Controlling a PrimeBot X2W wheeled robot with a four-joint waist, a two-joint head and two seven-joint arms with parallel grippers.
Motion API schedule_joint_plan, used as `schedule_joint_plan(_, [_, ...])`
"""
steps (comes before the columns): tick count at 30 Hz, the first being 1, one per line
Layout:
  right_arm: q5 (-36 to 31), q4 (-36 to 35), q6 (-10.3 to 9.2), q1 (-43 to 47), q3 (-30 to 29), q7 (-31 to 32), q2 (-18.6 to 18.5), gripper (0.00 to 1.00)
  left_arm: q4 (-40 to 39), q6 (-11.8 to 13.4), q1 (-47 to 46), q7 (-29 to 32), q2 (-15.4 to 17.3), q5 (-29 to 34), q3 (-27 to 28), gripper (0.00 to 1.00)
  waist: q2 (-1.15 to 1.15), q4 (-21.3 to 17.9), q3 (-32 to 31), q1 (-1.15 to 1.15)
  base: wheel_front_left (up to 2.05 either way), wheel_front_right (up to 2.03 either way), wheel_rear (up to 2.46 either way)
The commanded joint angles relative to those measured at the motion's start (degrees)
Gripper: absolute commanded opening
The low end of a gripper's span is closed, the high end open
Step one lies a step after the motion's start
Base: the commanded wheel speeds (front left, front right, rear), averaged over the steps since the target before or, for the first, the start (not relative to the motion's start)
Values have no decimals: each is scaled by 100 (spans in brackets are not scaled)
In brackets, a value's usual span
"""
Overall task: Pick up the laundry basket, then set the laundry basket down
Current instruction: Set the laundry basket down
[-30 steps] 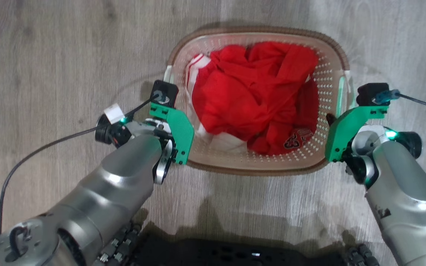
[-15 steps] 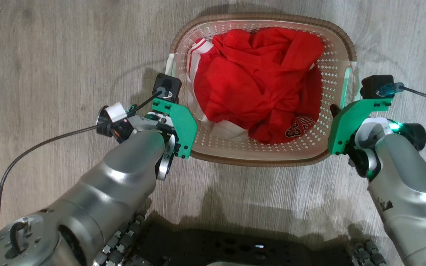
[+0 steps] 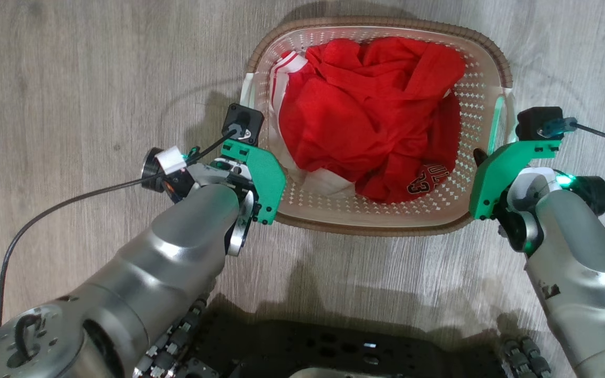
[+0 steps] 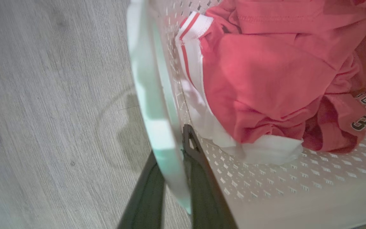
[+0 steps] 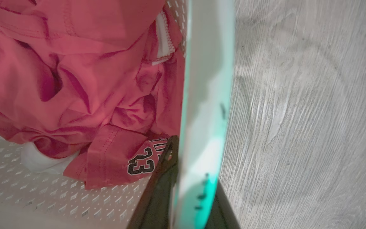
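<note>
Seeing the dark robot base (image 3: 334, 352) nearest, on the grey wood floor (image 3: 71, 79). Left gripper (image 4: 170, 143) is clamping the left handle (image 4: 151, 105) of the laundry basket (image 3: 381, 228), one finger inside the wall and one outside. Right gripper (image 5: 194, 165) is gripping the right handle (image 5: 206, 95) the same way. Basket is sitting between them, ahead of the base; can't tell if it's touching the floor. Red jersey (image 3: 371, 115) is lying bunched inside, filling toward the far rim.
</note>
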Motion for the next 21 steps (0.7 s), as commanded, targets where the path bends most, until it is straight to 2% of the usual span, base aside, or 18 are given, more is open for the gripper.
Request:
schedule_joint_plan(1, [4,-171,91,113,225,-58,152,0,-226,13,-52,-70,-71,58,6,0,0,15,18,0,0,0,0])
schedule_joint_plan(14, [-13,-163,91,96,164,-85,44,0,-295,46,-51,-101,-71,32,6,0,0,67,103,0,0,0,0])
schedule_joint_plan(15, [-49,-149,91,89,123,-112,47,10,-290,73,-54,-125,-71,25,6,40,0,68,106,0,0,0,0])
schedule_joint_plan(16, [-100,-136,91,82,82,-148,51,45,-282,113,-62,-165,-71,31,6,100,0,68,108,0,0,0,0])
schedule_joint_plan(17, [-144,-112,91,78,36,-168,65,100,-273,154,-65,-186,-71,15,6,100,0,68,108,0,0,0,0])
schedule_joint_plan(21, [-254,-47,91,57,-69,-178,135,100,-266,196,-71,-213,-71,1,6,100,0,66,95,0,0,0,0])
